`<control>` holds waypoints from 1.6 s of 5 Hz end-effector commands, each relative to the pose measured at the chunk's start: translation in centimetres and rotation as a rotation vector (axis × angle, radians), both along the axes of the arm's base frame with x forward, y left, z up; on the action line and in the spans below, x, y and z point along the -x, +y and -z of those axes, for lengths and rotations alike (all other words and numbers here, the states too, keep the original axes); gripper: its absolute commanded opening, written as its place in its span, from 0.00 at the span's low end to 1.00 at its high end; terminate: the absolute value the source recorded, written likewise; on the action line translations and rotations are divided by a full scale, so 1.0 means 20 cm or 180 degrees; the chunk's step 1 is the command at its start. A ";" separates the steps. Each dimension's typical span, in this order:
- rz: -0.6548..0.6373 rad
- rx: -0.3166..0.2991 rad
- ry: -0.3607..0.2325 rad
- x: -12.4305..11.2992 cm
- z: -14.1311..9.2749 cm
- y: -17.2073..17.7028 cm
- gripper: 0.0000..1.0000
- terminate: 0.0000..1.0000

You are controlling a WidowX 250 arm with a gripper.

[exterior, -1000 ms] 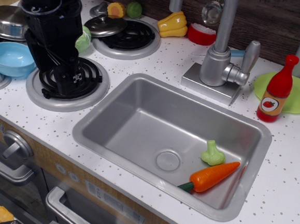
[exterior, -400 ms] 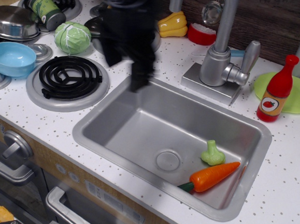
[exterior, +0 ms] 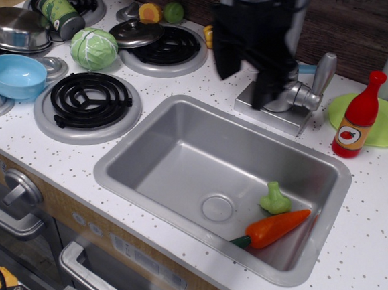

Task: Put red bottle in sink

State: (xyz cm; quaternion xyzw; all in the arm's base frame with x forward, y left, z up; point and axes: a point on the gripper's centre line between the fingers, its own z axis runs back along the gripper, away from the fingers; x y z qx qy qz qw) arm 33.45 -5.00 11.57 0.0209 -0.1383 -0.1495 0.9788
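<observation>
A white speckled worktop fills the frame. Low in the middle lies the sink, with a carrot and a small green vegetable in its lower right corner. At upper right the red bottle stands upright by a green plate, outside the sink. At top centre the blurred black arm hangs in front of the tap, having swept right from the burners since the earlier frames. Its claw holds nothing; how far it gapes I cannot tell.
</observation>
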 end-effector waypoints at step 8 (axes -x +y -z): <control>0.0263 0.0513 -0.0788 -0.48 -0.04 -0.46 1.00 0.00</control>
